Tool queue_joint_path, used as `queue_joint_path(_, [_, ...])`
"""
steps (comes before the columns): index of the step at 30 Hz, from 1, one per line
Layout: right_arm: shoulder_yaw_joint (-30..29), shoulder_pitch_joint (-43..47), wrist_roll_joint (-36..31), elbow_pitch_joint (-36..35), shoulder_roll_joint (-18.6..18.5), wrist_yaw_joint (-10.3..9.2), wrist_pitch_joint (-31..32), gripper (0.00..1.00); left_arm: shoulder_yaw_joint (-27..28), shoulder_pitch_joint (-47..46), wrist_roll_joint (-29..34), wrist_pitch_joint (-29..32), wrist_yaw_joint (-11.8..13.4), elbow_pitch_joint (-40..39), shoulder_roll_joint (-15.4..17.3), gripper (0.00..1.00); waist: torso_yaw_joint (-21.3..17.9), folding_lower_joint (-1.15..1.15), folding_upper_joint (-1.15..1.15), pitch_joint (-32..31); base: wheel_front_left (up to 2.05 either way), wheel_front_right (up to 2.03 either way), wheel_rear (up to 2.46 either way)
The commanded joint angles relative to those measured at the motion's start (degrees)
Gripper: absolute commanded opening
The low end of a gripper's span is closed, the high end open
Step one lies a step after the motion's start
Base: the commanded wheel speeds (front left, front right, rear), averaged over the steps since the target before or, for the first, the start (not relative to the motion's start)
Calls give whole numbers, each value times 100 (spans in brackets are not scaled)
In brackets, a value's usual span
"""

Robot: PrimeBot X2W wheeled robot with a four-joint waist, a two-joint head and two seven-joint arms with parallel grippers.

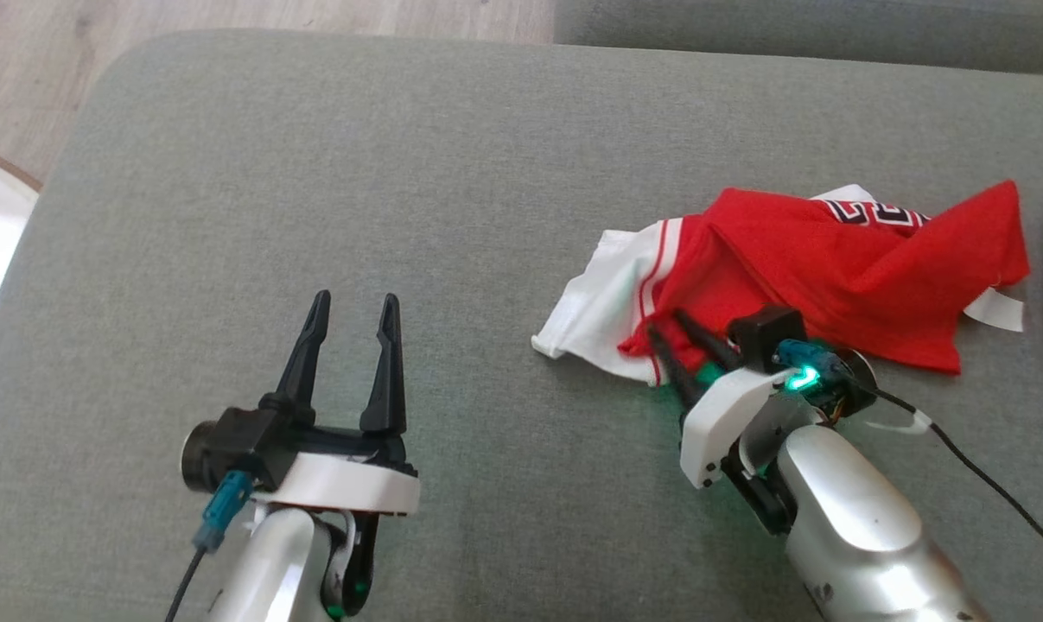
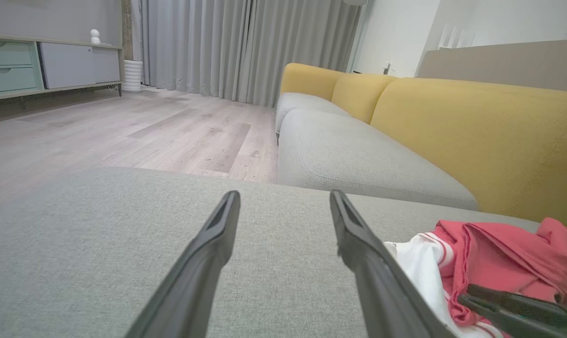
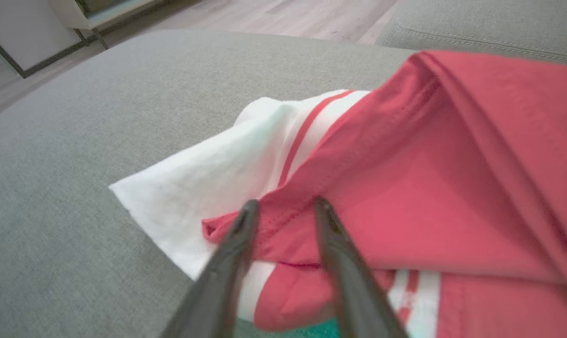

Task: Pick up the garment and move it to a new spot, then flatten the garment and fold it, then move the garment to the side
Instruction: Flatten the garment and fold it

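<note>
Right tool (image 3: 286, 202) parted on garment (image 3: 429, 164) hem, left tool (image 1: 355, 297) released, yellow sofa (image 2: 476, 131) beyond

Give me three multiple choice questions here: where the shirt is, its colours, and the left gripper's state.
1. Where does the shirt lie?
A) on the wooden floor
B) on the grey cushion
C) on the yellow backrest
2. What colours is the shirt?
A) blue and yellow
B) green and black
C) red and white
3. How is the left gripper?
A) open and empty
B) shut on the shirt
C) shut on a cable
Answers: 1 B, grey fabric surrounds it; 2 C, red body with white trim; 3 A, its fingers stand apart over bare cushion.
</note>
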Motion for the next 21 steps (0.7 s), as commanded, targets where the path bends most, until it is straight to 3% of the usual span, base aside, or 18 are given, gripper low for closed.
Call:
queue_joint_path(1, [127, -180, 89, -123, 103, -4, -125, 0, 177, -214, -43, -28, 43, -168, 20, 100, -39, 0, 0, 7, 0, 0, 0])
queue_joint_path(6, [-135, -288, 365, -256, 106, -4, -609, 0, 297, -197, 13, -28, 31, -172, 20, 100, -326, 0, 0, -55, 0, 0, 0])
queue_joint_path(11, [-894, -81, 413, -791, 54, -4, -835, 0, 484, -129, 91, -28, 10, -204, 20, 100, -729, 0, 0, -206, 0, 0, 0])
queue_joint_path(17, [-2052, 661, 209, -1972, -399, -4, -383, 0, 648, -28, 151, -28, -34, -260, 20, 100, -1198, 0, 0, -372, 0, 0, 0])
queue_joint_path(21, [-2909, 1177, 82, -2724, -512, -4, 143, 0, 665, -19, 152, -28, -39, -298, 20, 100, -1392, 0, 0, -396, 0, 0, 0])
